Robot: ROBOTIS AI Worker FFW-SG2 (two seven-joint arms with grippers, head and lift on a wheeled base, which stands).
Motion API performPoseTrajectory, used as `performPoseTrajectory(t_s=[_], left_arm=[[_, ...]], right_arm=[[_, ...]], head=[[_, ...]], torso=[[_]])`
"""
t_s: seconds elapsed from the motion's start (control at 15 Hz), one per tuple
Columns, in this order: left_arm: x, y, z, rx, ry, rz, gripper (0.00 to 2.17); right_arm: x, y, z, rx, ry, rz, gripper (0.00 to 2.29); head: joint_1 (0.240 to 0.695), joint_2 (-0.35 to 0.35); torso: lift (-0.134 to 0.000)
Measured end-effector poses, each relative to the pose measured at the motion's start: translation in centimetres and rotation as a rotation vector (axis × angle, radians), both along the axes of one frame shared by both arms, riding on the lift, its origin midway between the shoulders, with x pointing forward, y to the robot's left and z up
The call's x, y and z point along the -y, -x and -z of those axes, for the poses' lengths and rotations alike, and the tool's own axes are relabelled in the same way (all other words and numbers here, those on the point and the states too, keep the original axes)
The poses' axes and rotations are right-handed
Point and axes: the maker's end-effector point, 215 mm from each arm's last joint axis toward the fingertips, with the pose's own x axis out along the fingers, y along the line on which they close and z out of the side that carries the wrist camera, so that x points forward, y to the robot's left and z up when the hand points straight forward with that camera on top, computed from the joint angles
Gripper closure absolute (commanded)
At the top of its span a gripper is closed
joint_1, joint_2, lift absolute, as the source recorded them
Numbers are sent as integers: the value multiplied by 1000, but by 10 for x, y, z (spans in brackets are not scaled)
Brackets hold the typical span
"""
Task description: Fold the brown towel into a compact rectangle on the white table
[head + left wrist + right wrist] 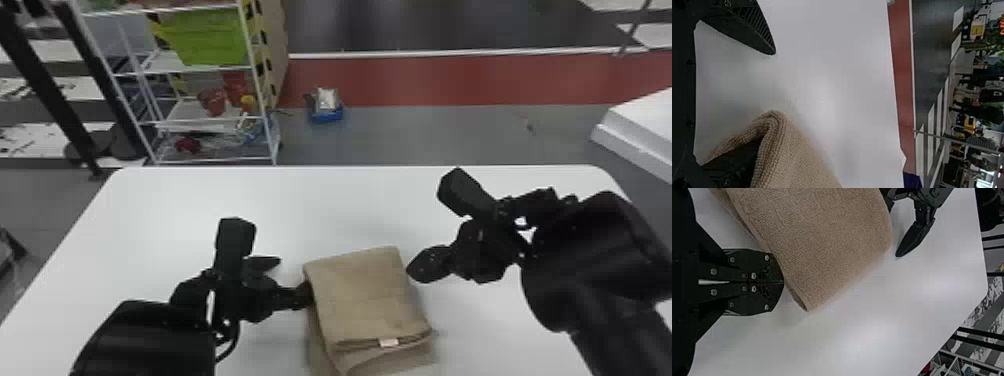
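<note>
1. the white table (165, 215) lies under everything.
2. the brown towel (367, 295) sits folded at the near middle, flat, long axis running near to far, far end leaning slightly left.
3. the left gripper (292, 278) is spread, unclenched, one finger tucked under the towel's left fold.
4. the right gripper (413, 270) is clenched on itself, by the towel's right side.
5. a small pale tag (389, 342) shows on the towel's near fold.

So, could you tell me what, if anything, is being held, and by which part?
Nothing is held: the left gripper is open, one finger tucked into the left side of the brown towel, and the right gripper is shut, empty, beside it.
</note>
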Motion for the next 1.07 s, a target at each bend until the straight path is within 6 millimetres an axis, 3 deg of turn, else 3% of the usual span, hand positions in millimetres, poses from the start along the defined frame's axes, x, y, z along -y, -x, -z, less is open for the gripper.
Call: performPoseTrajectory(t_s=[0.4,0.73,0.87,1.07], left_arm=[[-2,2,-28,11,-76,144,83],[1,2,-34,20,-85,166,83],[0,1,-35,24,-85,169,83],[2,3,-36,22,-78,183,83]], right_arm=[[-1,-3,-7,0,-30,12,1477],[-8,-5,-77,-50,-226,151,1477],[-29,10,-83,-96,-258,144,1477],[-84,39,-70,-152,-260,58,1477]], head=[[695,94],[695,95],[695,125],[695,183]], torso=[[-124],[-124],[-124],[-124]])
